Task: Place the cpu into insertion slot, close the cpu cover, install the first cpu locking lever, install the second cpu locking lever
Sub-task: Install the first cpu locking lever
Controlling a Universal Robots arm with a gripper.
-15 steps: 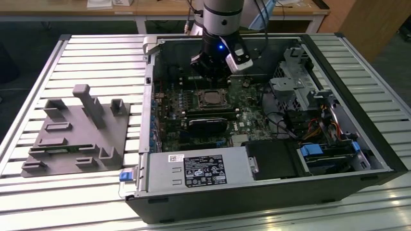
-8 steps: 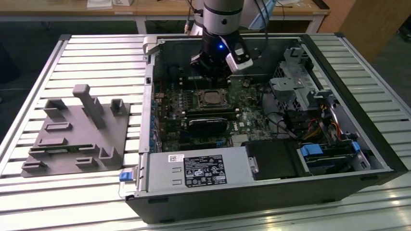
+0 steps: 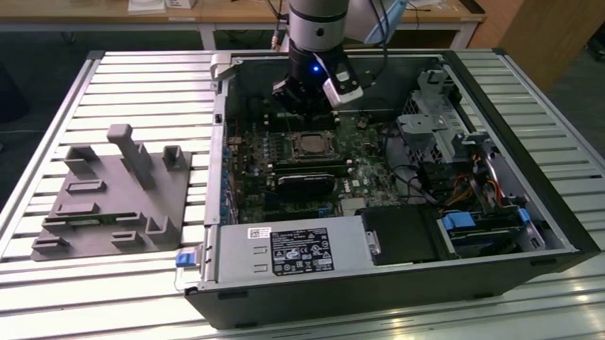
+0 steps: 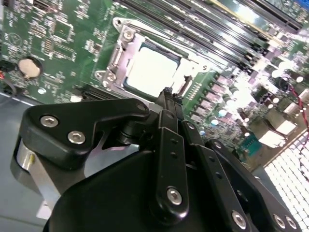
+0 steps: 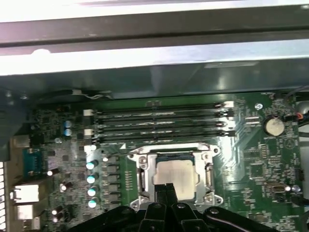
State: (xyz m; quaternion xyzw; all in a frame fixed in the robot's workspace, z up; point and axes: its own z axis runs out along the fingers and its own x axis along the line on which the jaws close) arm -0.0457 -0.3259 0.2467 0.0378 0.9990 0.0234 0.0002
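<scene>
1. Inside the open computer case (image 3: 529, 127) on the desk (image 3: 142, 85), the cpu (image 5: 176, 175) lies flat in the insertion slot (image 5: 174, 157) on the green motherboard (image 5: 270, 164), beside the long memory slots (image 5: 159, 123)
2. The cpu cover (image 5: 144, 171) appears to lie down around the chip, whose grey top shows through its window; whether either locking lever is latched cannot be told
3. The hand (image 4: 166, 92) hangs a little above the socket, its two fingers pressed together with nothing between them
4. Judgement on handling: the cpu is likely light, stiff and slick on top, with delicate contacts beneath, so it is best taken by opposite edges, never pressed down hard
5. Judgement: the cover is thin sheet metal, liable to bend, and is best pushed at its free edge
</scene>
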